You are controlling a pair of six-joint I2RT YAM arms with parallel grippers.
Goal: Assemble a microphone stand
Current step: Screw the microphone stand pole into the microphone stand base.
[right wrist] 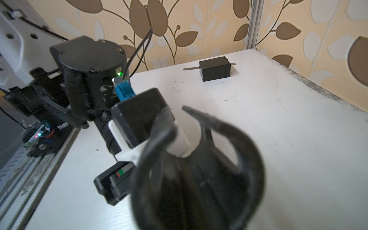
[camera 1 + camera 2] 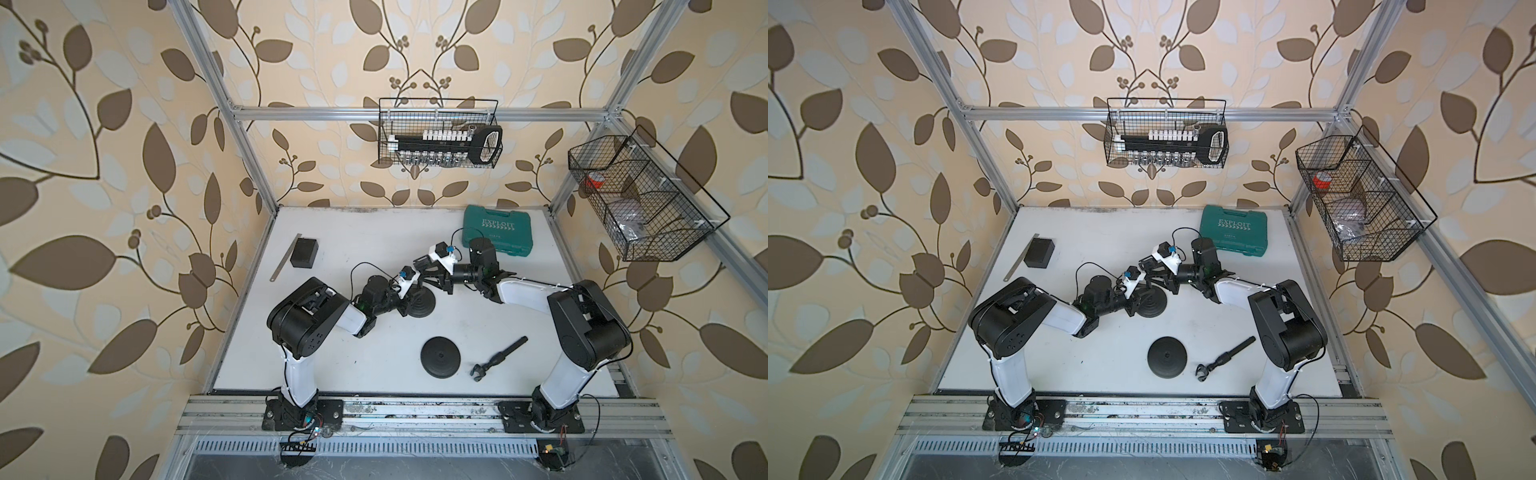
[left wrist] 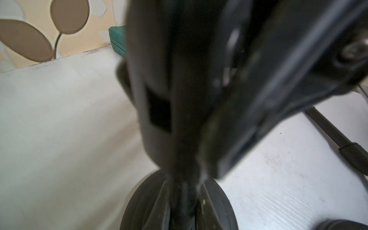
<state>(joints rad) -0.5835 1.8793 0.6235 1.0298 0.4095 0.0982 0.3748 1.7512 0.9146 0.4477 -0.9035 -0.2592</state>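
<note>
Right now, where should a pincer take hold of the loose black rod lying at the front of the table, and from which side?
I'd take the rod mid-shaft, from straight above, jaws set across it. It lies flat and slanted on the table, with bare surface either side; its forked clip end is irregular.

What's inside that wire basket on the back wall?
A black rack of white sockets above a row of shiny sockets. Whatever lies beneath them is covered.
</note>
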